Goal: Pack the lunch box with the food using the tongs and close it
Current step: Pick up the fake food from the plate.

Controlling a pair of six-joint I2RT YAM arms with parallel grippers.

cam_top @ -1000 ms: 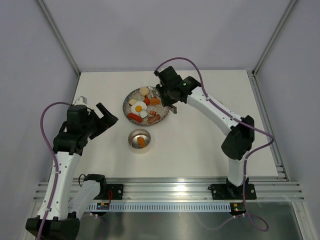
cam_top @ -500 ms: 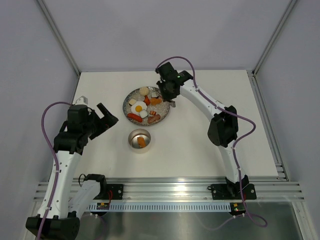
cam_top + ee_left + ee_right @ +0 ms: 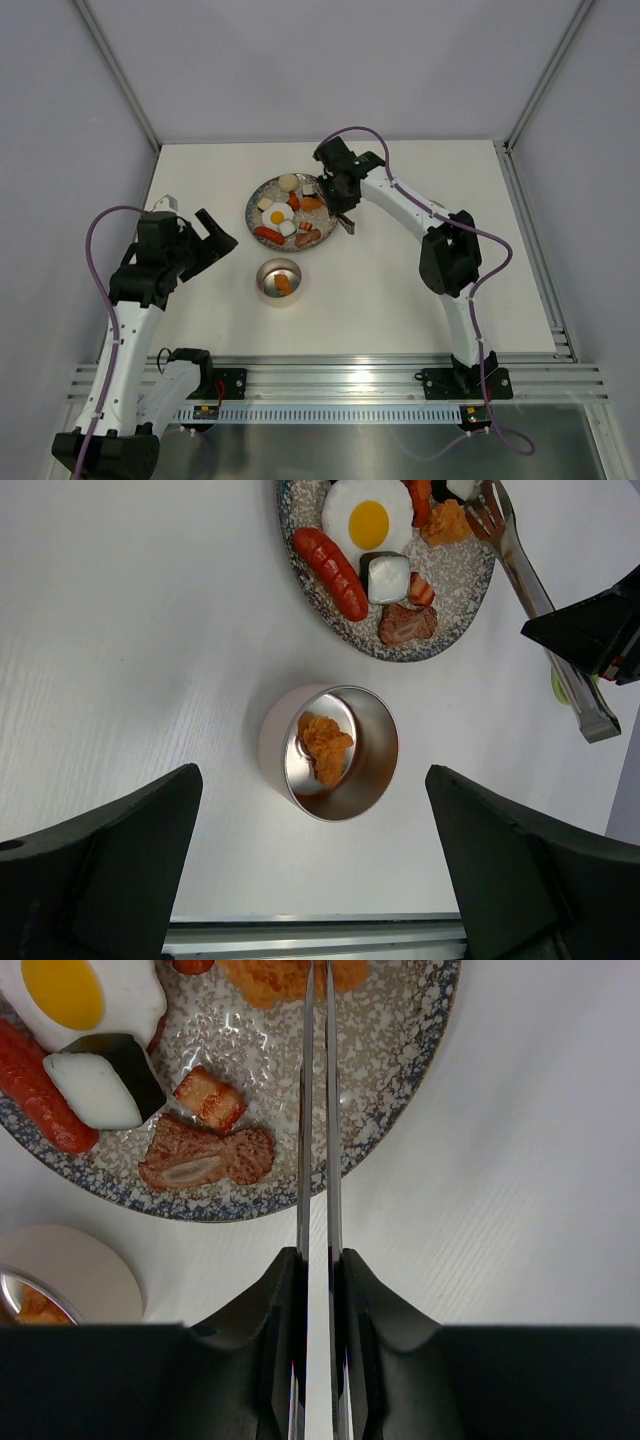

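Tongs [image 3: 530, 585] over plate [image 3: 455, 568]; lunch box [image 3: 382, 748] near

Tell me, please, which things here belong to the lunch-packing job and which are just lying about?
Job: lunch box holding an orange piece; tongs in the right gripper; fried egg, sausage and other food.
Not in use: speckled plate, only carrying the food; left gripper, open, off to the side.

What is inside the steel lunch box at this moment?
One orange breaded piece lies inside the lunch box. The floor around it is bare.
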